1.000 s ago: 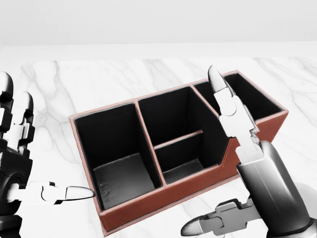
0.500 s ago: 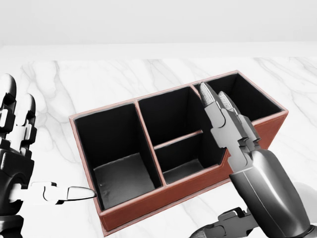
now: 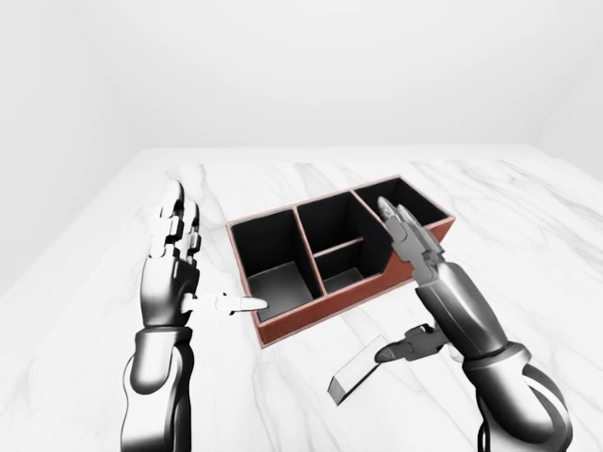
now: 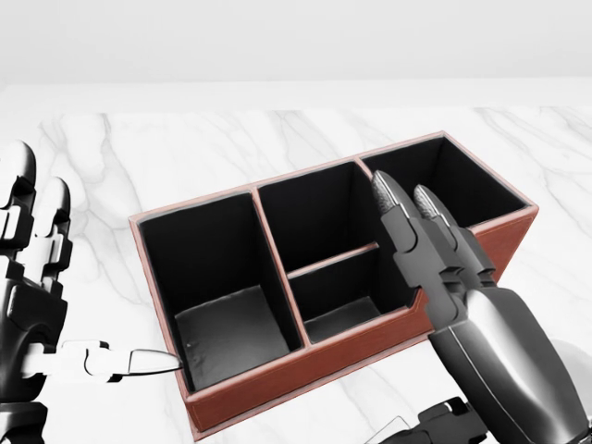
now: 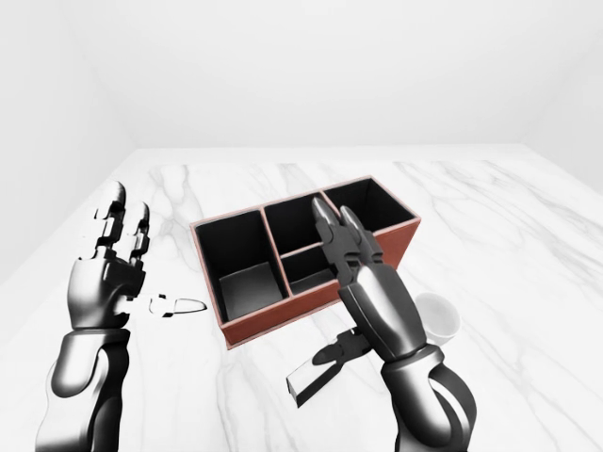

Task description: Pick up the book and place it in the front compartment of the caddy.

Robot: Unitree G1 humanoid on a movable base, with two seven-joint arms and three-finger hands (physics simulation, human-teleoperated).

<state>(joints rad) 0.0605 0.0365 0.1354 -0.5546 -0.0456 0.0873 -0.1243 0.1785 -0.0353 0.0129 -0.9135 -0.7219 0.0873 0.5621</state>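
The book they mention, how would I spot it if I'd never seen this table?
Start from the white marble table and find the reddish-brown caddy with black compartments in its middle. In the left-eye view, look just below the caddy's lower right side, under the robot's right hand. The small flat grey slab of a book lies there, the only thin flat thing; the white cup nearby is round.

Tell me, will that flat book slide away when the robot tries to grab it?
Probably a little: the book lies flat on smooth marble table, so it may skid. It looks thin, so the fingers could struggle getting under it. It probably stays stiff.
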